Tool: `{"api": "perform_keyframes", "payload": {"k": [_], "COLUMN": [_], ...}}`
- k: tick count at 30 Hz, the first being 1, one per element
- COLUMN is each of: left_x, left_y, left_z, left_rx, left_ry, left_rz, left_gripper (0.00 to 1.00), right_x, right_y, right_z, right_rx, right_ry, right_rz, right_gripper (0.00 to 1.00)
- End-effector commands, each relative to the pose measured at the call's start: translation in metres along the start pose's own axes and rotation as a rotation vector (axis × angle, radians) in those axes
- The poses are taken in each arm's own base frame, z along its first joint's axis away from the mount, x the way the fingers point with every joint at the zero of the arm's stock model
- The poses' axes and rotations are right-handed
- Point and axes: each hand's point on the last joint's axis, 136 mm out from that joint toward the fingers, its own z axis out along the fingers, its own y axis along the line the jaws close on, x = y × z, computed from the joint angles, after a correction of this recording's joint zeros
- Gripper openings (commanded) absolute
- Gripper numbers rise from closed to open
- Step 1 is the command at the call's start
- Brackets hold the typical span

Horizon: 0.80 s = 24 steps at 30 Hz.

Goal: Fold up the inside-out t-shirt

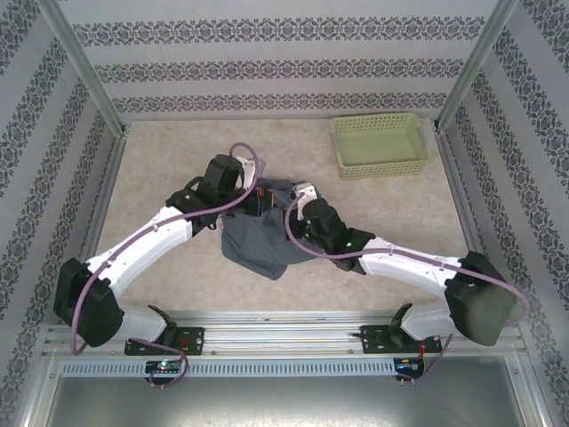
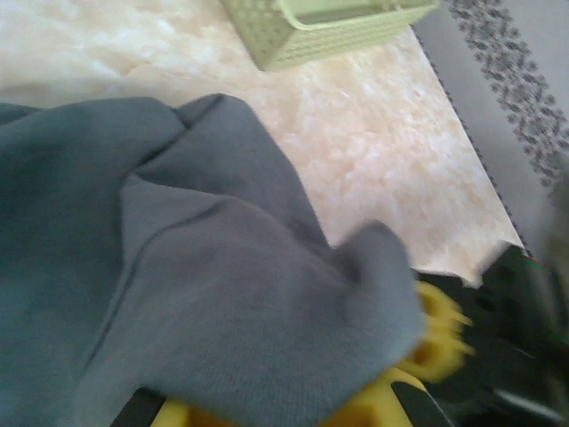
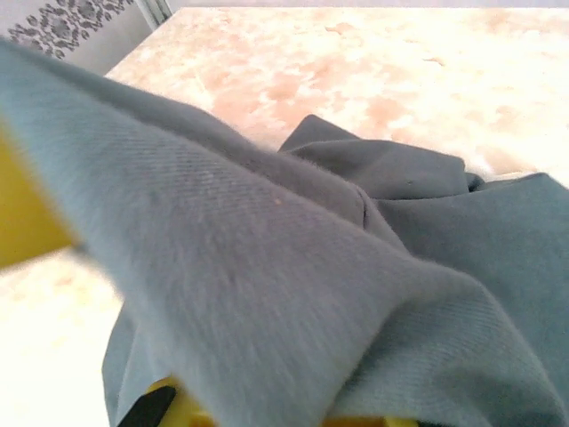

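1. Top view: the inside-out t-shirt [image 1: 260,238] lies bunched in a slate-grey heap around the middle of the table [image 1: 160,160], not spread flat.
2. My left gripper [image 1: 255,199] sits at the heap's upper left edge and my right gripper [image 1: 301,199] at its upper right edge. Both are raised well above the table and near each other. From up here I cannot tell how either set of jaws stands.
3. A light green basket [image 1: 380,145] stands at the far right of the table, well apart from the shirt.
4. Left wrist view: the shirt [image 2: 178,267] covers the left and lower part of the picture in soft folds. One fold is draped over the yellow fingers [image 2: 442,338] and hides the gap between them, so I cannot tell whether they are clamped on it. The basket [image 2: 302,36] is at the top edge, with bare table [image 2: 382,151] between it and the cloth.
5. Right wrist view: a ridge of the shirt [image 3: 293,294] runs close under the camera, from upper left to lower right. A blurred yellow finger [image 3: 22,222] shows at the left edge, touching the cloth. The cloth covers the jaws, so I cannot tell this grip either. More of the shirt lies crumpled on the table [image 3: 356,71] beyond.
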Motion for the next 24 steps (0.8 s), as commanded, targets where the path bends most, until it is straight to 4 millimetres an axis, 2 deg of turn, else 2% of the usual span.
{"api": "perform_keyframes", "payload": {"k": [1,3,5,8,10,13,17,19,21,24], "left_x": [-0.017,-0.022,-0.026,-0.023,-0.017,0.002,0.033,0.044,0.053,0.06], "left_y": [0.016,0.018,0.023,0.04,0.041,0.032,0.009,0.01,0.034,0.084], "left_z": [0.008,0.013,0.015,0.013,0.011,0.007,0.003,0.001,0.0,-0.004], "left_rx": [-0.01,-0.006,-0.038,-0.146,-0.173,-0.203,-0.163,-0.164,-0.262,-0.411], "left_ry": [0.005,0.01,0.011,0.02,0.037,0.058,0.069,0.066,0.059,0.082], "left_rz": [-0.099,-0.1,-0.084,-0.07,-0.034,0.045,0.149,0.146,0.106,-0.033], "left_gripper": [0.0,0.0,0.02,0.16,0.22,0.34,0.36,0.38,0.5,0.55], "right_x": [-0.009,-0.009,-0.011,-0.012,-0.015,-0.023,-0.038,-0.045,-0.051,-0.052], "right_y": [0.011,0.01,-0.004,-0.024,-0.029,-0.022,-0.007,-0.003,-0.001,-0.01], "right_z": [-0.032,-0.046,-0.056,-0.064,-0.066,-0.068,-0.073,-0.078,-0.083,-0.09], "right_rx": [-0.144,-0.213,-0.223,-0.222,-0.239,-0.286,-0.361,-0.376,-0.379,-0.317], "right_ry": [-0.02,-0.021,-0.035,-0.079,-0.099,-0.114,-0.13,-0.139,-0.15,-0.163], "right_rz": [0.036,0.093,0.165,0.251,0.283,0.289,0.268,0.262,0.254,0.246], "right_gripper": [0.0,0.0,0.0,0.0,0.0,0.0,0.0,0.0,0.0,0.0]}}
